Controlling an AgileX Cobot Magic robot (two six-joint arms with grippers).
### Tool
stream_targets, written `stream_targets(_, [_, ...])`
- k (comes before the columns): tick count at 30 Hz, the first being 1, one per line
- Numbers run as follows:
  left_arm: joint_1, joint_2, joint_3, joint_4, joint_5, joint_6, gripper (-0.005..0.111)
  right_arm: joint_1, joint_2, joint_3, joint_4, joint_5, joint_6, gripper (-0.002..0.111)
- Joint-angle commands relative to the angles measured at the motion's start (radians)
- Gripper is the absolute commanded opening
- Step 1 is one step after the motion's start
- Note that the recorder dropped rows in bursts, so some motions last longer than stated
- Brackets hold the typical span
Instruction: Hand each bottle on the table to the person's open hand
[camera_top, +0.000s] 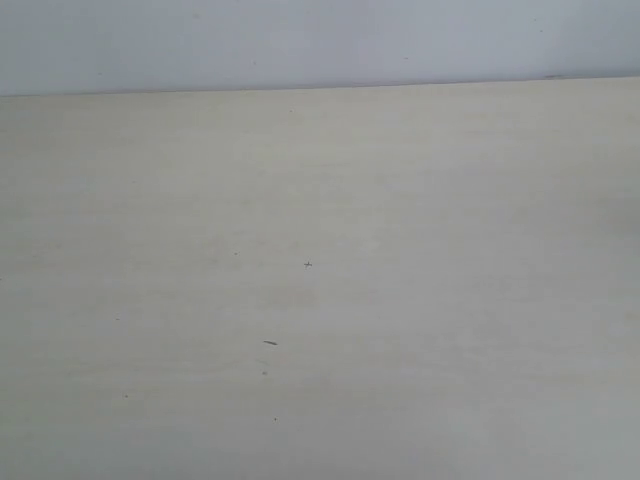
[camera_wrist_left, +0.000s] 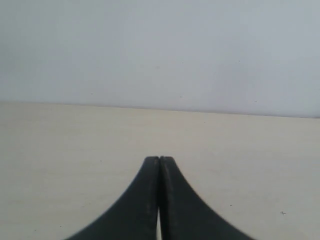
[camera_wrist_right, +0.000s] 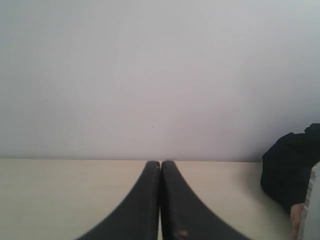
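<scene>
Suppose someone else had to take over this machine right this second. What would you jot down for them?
Left claw: shut, holding nothing, well above the table.
Right claw: shut, holding nothing.
Bottles: none shows on the part of the table in view. At the edge of the right wrist view there is a dark sleeve with a pale sliver beside it, too cropped to identify.
Done: cannot tell. Either the bottles are already handed over or they are not set out.
Left: look for bottles and an open hand, which is not in view, before moving.
</scene>
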Motion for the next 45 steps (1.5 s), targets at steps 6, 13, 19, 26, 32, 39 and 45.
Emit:
stream_targets(6, [0.051, -0.007, 0.004, -0.022, -0.008, -0.087, 0.0, -0.003, -0.006, 0.004, 0.001, -0.005, 0.002, 0.0])
stream_targets(13, [0.115, -0.007, 0.004, -0.024, 0.022, -0.049, 0.0, -0.003, -0.006, 0.004, 0.001, -0.005, 0.002, 0.0])
stream_targets(19, [0.115, -0.007, 0.004, -0.024, 0.02, -0.045, 0.0, -0.003, -0.006, 0.004, 0.001, -0.005, 0.002, 0.0])
stream_targets(26, [0.115, -0.007, 0.004, -0.024, 0.02, -0.045, 0.0, -0.003, -0.006, 0.004, -0.001, -0.005, 0.002, 0.0])
stream_targets(32, [0.115, -0.007, 0.004, -0.024, 0.02, -0.045, 0.0, -0.003, -0.006, 0.004, -0.001, -0.005, 0.002, 0.0])
stream_targets(39, [0.115, -0.007, 0.004, -0.024, 0.02, -0.045, 0.0, -0.003, -0.006, 0.004, -0.001, -0.017, 0.004, 0.0])
stream_targets(45, [0.115, -0.007, 0.004, -0.024, 0.02, -0.045, 0.0, -0.003, -0.006, 0.004, -0.001, -0.017, 0.004, 0.0])
